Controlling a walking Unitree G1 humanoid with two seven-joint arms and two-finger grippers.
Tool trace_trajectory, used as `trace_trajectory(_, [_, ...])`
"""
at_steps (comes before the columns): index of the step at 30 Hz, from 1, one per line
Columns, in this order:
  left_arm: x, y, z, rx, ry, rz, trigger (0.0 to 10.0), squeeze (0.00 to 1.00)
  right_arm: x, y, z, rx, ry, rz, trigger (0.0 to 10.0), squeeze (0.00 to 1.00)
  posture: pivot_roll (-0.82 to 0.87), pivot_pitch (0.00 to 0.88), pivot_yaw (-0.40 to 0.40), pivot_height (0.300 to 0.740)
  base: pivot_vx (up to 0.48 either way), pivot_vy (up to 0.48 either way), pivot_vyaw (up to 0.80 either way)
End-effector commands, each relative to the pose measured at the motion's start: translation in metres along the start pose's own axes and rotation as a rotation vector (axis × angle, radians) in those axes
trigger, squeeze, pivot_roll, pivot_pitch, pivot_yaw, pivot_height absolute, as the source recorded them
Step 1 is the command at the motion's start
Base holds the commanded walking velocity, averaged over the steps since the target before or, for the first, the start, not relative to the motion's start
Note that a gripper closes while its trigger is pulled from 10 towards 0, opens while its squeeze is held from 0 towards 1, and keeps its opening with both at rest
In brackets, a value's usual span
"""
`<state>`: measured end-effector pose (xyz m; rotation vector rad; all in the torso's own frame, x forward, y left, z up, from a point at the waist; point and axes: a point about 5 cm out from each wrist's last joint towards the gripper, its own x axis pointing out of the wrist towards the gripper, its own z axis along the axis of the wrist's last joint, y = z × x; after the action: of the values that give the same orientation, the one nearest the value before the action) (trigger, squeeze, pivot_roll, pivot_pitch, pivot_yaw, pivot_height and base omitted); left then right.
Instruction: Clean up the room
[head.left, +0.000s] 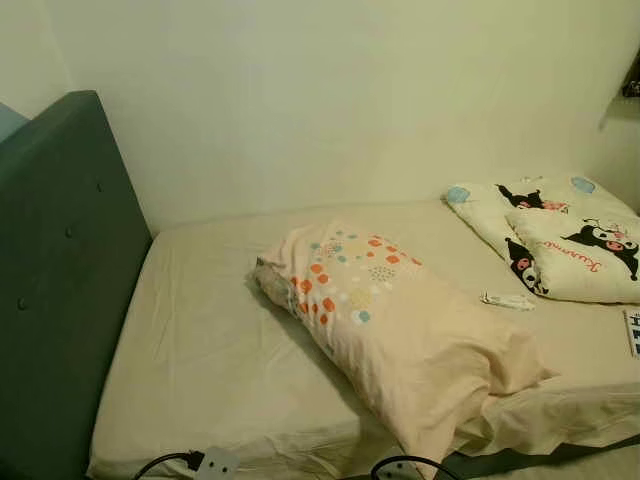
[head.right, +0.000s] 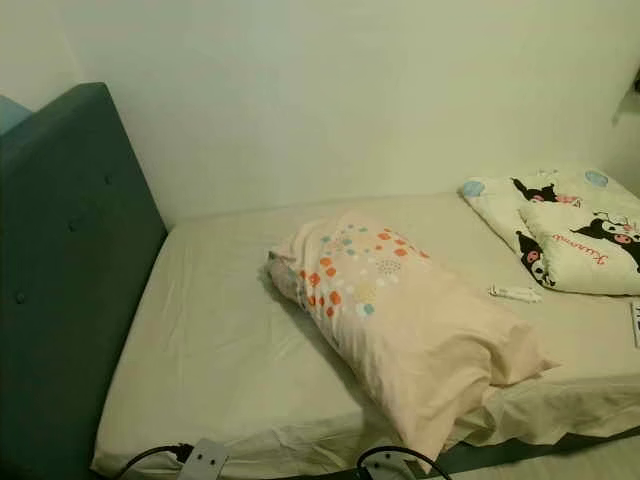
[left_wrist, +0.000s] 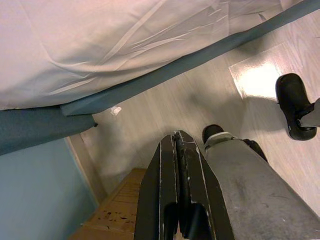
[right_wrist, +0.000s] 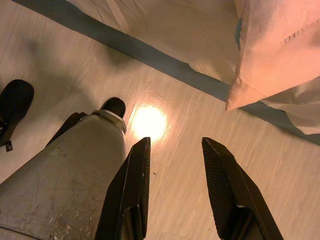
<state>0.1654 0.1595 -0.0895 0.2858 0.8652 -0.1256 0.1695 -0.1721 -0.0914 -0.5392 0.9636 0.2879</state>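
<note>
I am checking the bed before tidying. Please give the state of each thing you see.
Pillow: lying askew, corner hanging over the bed edge.
Quilt: folded, by the wall.
Sheet: wrinkled.
Small tube: lying flat on the sheet.
Left gripper: shut, idle.
Right gripper: open, idle.

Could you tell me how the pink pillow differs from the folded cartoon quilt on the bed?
The pink pillow is plain peach with coloured dots at one end; the folded cartoon quilt is cream with black cartoon figures. The pillow lies diagonally mid-bed, its corner hanging over the near edge; the quilt sits toward the far right. Both rest on the bedsheet.
</note>
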Motion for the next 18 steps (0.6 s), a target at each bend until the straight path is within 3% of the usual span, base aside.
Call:
trace_trajectory(1, [-0.002, -0.002, -0.005, -0.008, 0.019, -0.001, 10.0, 0.0, -0.001, 0.003, -0.003, 0.0, 0.013, 0.012, 10.0, 0.0, -0.03, 0.0, -0.025, 0.727, 0.0, 0.0, 0.0])
trace_trajectory(18, [-0.004, -0.003, -0.013, -0.001, 0.03, -0.003, 10.0, 0.0, -0.003, 0.013, -0.014, -0.011, 0.041, 0.039, 10.0, 0.0, 0.0, 0.0, -0.023, 0.727, 0.0, 0.0, 0.0])
